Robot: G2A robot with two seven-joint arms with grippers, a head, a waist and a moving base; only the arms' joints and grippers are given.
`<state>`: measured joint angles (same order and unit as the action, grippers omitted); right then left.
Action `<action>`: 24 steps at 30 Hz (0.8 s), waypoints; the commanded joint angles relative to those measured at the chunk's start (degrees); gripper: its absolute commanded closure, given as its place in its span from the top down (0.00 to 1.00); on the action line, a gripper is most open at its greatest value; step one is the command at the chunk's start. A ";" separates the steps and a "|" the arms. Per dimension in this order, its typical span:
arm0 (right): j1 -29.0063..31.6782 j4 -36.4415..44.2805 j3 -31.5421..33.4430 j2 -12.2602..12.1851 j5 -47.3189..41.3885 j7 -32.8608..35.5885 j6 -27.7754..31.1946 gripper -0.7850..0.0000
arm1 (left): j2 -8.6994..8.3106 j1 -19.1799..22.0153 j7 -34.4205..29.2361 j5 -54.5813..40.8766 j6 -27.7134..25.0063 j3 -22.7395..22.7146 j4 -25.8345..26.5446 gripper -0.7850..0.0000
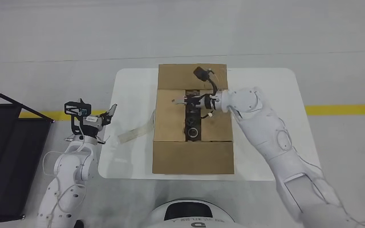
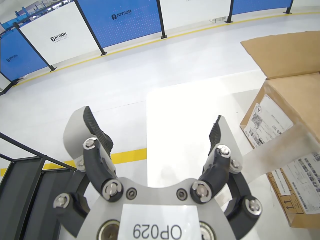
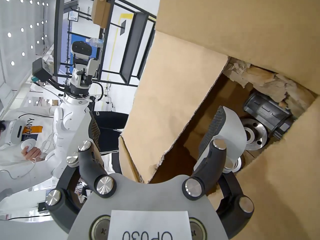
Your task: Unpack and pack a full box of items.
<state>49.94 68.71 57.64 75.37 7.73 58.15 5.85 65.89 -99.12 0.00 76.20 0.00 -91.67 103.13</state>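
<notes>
The cardboard box (image 1: 193, 151) sits mid-table with its top flaps partly spread. Through the gap I see a black cylinder (image 3: 267, 113), a metal flange (image 3: 253, 133) and crumpled brown paper (image 3: 262, 82); from above they show as dark parts (image 1: 193, 122). My right gripper (image 3: 156, 111) is open over the box (image 1: 183, 101). It straddles the torn edge of one inner flap (image 3: 175, 86), with one finger (image 3: 226, 123) down inside the opening. My left gripper (image 2: 153, 113) hangs open and empty above the table's left edge (image 1: 109, 111), apart from the box.
A strip of clear tape (image 1: 134, 134) trails from the box's left side onto the white table (image 1: 268, 85). The labelled box side (image 2: 272, 128) faces my left gripper. A black rack (image 1: 17, 142) stands on the floor to the left.
</notes>
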 commanded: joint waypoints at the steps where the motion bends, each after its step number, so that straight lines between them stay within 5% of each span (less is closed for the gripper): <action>1: -1.48 -2.50 -1.81 0.57 -0.46 0.06 -0.28 1.00 | 0.00 0.00 0.00 0.00 0.00 0.00 0.00 1.00; 5: -3.42 -5.39 -3.25 1.51 -5.51 1.58 1.21 1.00 | 0.00 0.00 0.00 0.00 0.00 0.00 0.00 1.00; 16: -6.18 -16.38 1.00 3.28 -40.76 19.68 11.00 1.00 | 0.00 0.00 0.00 0.00 0.00 0.00 0.00 1.00; 24: -9.24 -15.35 -4.91 5.40 -38.48 18.00 12.08 1.00 | 0.00 0.00 0.00 0.00 0.00 0.00 0.00 1.00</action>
<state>41.28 52.89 54.19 80.32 -31.76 76.74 18.08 65.89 -99.12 0.00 76.20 0.00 -91.67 103.13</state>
